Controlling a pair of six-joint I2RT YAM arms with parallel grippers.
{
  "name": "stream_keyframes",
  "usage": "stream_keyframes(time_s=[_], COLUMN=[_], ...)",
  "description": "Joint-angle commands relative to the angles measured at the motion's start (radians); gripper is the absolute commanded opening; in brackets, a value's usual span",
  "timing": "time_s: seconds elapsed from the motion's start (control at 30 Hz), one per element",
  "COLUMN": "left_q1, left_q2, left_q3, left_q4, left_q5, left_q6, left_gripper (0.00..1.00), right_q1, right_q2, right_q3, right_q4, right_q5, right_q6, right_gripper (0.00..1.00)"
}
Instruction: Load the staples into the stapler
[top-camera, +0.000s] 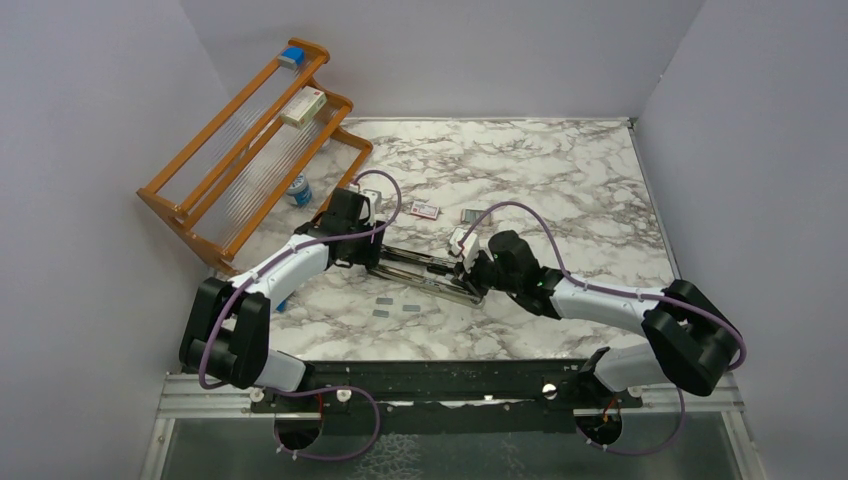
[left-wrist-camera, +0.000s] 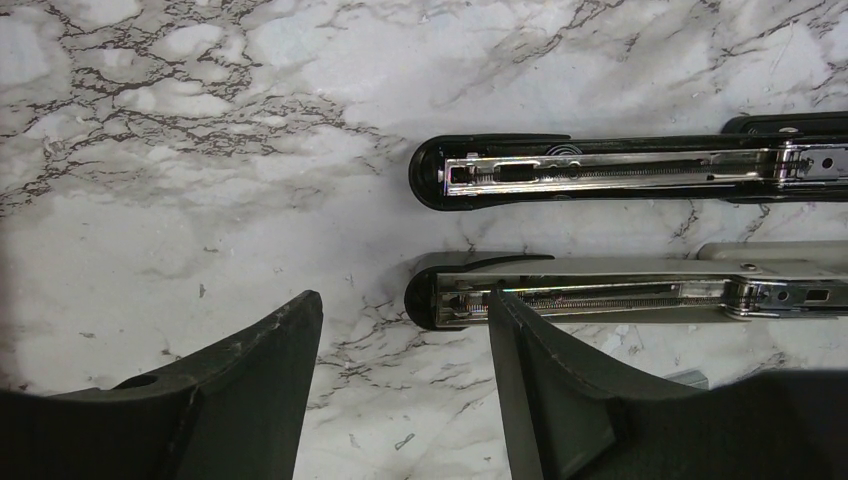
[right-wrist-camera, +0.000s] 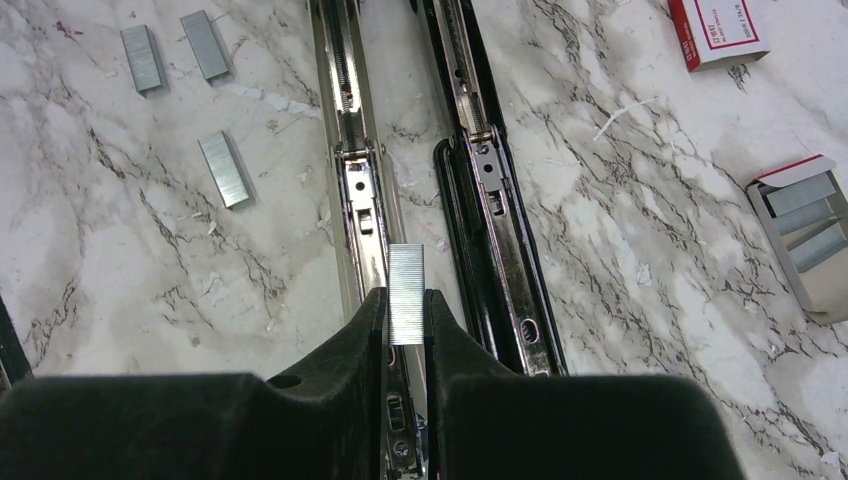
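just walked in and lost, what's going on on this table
The right claw is shut on a strip of staples, holding it above two opened tools lying side by side: the black stapler and a grey one. The strip is not in a rail yet. The left claw hangs open at their other end, gripping nothing. Loose strips lie on the marble.

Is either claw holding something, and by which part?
The right gripper pinches a strip of staples by its near end, across its sides; the left gripper holds nothing.
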Motion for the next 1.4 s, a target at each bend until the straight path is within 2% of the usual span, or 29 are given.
stream_keyframes(time_s=[0.0, 0.27, 0.6, 0.97, 1.37], left_q1=[0.006, 0.007, 0.007, 0.007, 0.007], left_q2=[-0.028, 0.017, 0.055, 0.074, 0.08], left_q3=[0.016, 0.029, 0.035, 0.04, 0.043], left_q4=[-0.023, -0.05, -0.05, -0.053, -0.053], left_q5=[0.036, 0.037, 0.021, 0.027, 0.033], left_q6=[0.033, 0.037, 0.036, 0.04, 0.043], left_gripper=[0.64, 0.6, 0.6, 0.51, 0.5], right_q1=[-0.001, -0.001, -0.001, -0.001, -0.002], right_q2=[0.014, 0.018, 0.017, 0.021, 0.052], right_q3=[0.023, 0.028, 0.026, 0.028, 0.045], right_q4=[-0.008, -0.008, -0.007, -0.015, -0.015], right_q5=[0.011, 0.005, -0.002, 0.001, -0.042], right_q6=[0.006, 0.0, 0.0, -0.011, -0.015], right_gripper=[0.01, 0.01, 0.01, 0.01, 0.01])
